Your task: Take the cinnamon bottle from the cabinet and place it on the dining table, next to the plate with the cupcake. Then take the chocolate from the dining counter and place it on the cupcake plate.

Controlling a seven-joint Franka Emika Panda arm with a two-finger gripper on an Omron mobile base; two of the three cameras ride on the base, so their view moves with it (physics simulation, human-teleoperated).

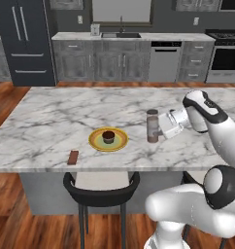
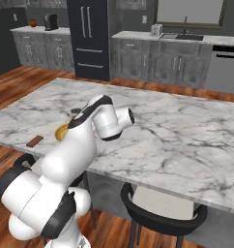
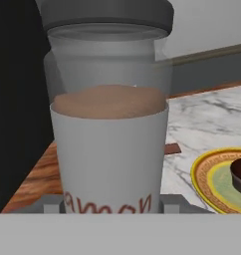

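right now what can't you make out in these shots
- Whether the cinnamon bottle stands on the dining table or hangs just above it: its base is too small in the left base view and cut off in the hand view.
- The plate and cupcake in the right base view: the arm covers nearly all.
- The jaws' contact with the bottle: hidden behind it.
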